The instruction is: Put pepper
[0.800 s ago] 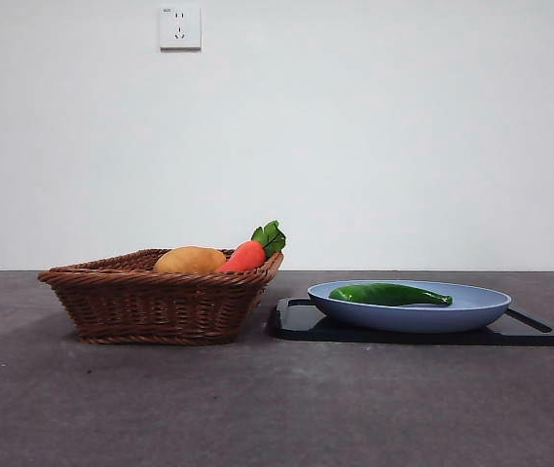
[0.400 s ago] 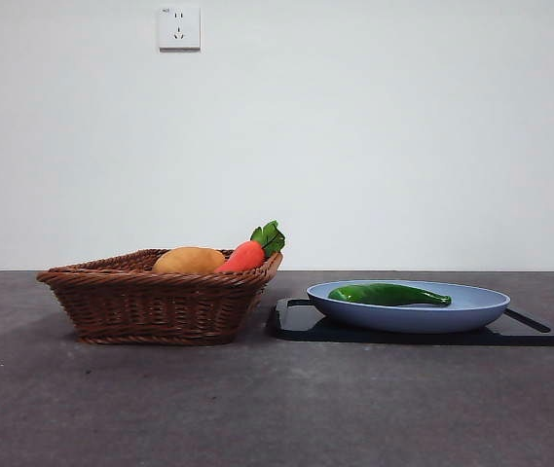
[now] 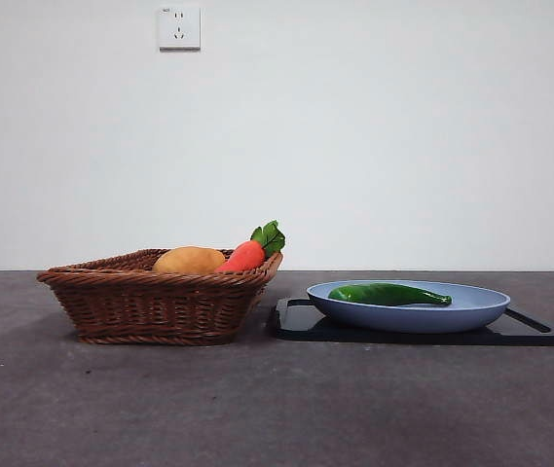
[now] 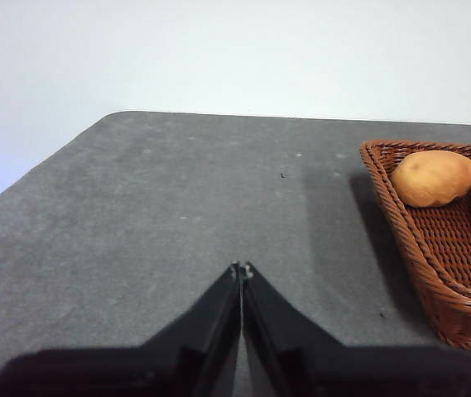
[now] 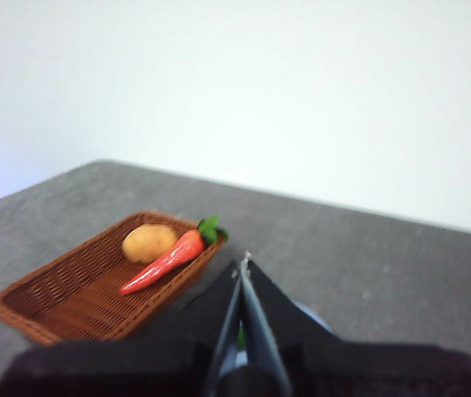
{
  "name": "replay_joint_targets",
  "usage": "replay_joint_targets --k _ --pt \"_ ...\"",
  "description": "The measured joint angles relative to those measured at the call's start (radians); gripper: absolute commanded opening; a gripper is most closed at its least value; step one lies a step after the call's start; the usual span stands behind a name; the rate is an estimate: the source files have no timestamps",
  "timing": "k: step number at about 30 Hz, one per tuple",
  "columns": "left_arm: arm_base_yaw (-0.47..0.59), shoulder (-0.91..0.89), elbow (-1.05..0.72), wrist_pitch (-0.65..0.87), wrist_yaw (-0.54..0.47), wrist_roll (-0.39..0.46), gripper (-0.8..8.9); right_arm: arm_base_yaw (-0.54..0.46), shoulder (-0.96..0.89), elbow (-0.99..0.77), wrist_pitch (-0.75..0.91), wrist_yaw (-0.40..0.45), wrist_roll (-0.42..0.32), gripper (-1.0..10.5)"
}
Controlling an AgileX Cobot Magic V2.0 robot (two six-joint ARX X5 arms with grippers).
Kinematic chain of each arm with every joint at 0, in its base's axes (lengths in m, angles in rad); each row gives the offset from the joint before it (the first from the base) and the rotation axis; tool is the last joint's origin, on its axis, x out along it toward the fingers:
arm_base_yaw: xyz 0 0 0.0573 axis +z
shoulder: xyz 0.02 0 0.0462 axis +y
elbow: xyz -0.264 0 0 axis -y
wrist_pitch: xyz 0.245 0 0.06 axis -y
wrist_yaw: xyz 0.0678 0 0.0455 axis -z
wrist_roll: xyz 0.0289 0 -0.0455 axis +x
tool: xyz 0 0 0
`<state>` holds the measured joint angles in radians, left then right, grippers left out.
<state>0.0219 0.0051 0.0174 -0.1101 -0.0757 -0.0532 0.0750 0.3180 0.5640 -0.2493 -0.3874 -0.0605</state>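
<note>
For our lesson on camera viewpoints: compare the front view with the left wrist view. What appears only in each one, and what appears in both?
Only the front view shows the pepper lying in the blue plate on the black tray, and a wall socket.

Only the left wrist view shows the left claw, jaws shut, over bare table.

Both show the wicker basket holding the potato and carrot.

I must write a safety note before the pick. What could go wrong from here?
1. The pepper is slim and glossy and lies in a shallow plate; it may slip from the jaws.
2. The plate only rests on a black tray, so a downward push may shift it.
3. The basket already holds a potato and carrot, so room is limited.
</note>
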Motion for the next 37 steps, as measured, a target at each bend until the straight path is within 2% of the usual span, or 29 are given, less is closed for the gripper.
replay_joint_targets --k 2,5,12,20,26,31,37 --pt "0.000 0.000 0.000 0.000 0.000 0.000 0.08 -0.003 -0.060 -0.108 0.082 0.006 0.002 0.1" --pt "0.001 0.000 0.000 0.000 0.000 0.000 0.08 -0.003 -0.146 -0.269 0.152 0.066 0.015 0.1" --pt "0.001 0.000 0.000 0.000 0.000 0.000 0.08 -0.003 -0.281 -0.473 0.160 0.150 0.052 0.1" --pt "0.001 0.000 0.000 0.000 0.000 0.000 0.08 -0.003 -0.313 -0.546 0.160 0.154 0.063 0.1" --pt "0.001 0.000 0.000 0.000 0.000 0.000 0.08 -0.003 -0.313 -0.549 0.099 0.156 0.070 0.1" --pt "0.001 0.000 0.000 0.000 0.000 0.000 0.08 -0.003 -0.314 -0.549 0.100 0.156 0.115 0.1" --pt "0.001 0.000 0.000 0.000 0.000 0.000 0.08 -0.003 -0.314 -0.549 0.100 0.156 0.129 0.1"
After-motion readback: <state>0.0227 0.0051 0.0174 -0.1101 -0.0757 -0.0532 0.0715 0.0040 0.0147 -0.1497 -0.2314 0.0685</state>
